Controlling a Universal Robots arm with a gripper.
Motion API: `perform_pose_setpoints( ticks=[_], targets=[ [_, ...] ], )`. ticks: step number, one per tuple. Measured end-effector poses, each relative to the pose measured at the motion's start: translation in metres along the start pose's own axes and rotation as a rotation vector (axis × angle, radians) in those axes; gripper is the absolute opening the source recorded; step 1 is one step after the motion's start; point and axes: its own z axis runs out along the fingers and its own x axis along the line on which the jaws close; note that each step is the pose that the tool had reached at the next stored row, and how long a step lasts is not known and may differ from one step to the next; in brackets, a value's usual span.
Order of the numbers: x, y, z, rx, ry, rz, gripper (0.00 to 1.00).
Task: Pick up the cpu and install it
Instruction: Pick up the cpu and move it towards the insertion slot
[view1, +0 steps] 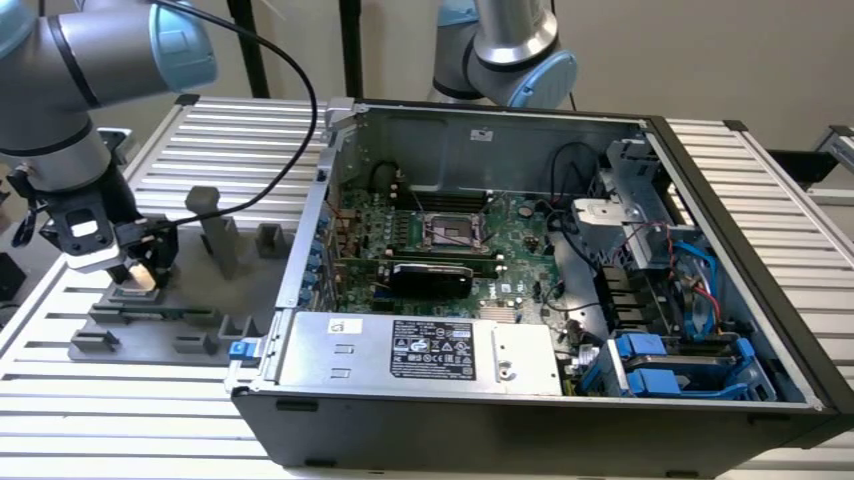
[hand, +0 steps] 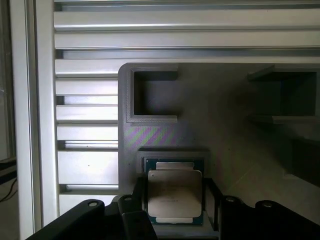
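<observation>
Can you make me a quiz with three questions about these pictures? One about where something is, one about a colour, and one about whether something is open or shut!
1. Where is the robot's hand?
A. Over the grey tray, on the exterior view's left of the computer case
B. Deep inside the computer case
C. Down on the floor

2. What colour is the top of the chip?
A. Red
B. Blue
C. Silver

3. How is the computer case?
A. Shut tight
B. Open, with its side cover off
C. Wrapped in a cardboard box

Answers:
1 is A, since the hand hangs above the grey tray, outside the case.
2 is C, since the chip's top is pale silver metal.
3 is B, since the green board inside shows.
</observation>
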Motion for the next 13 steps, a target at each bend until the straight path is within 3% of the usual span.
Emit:
perform_pose_setpoints(
  ticks=[11,12,13],
  targets=[
    [0.0000,0.0000,0.0000,0.0000,0.0001,0.000,0.56],
    [0.0000,0.0000,0.0000,0.0000,0.0001,0.000,0.62],
    [0.0000,0.0000,0.0000,0.0000,0.0001,0.000,0.62]
  ],
)
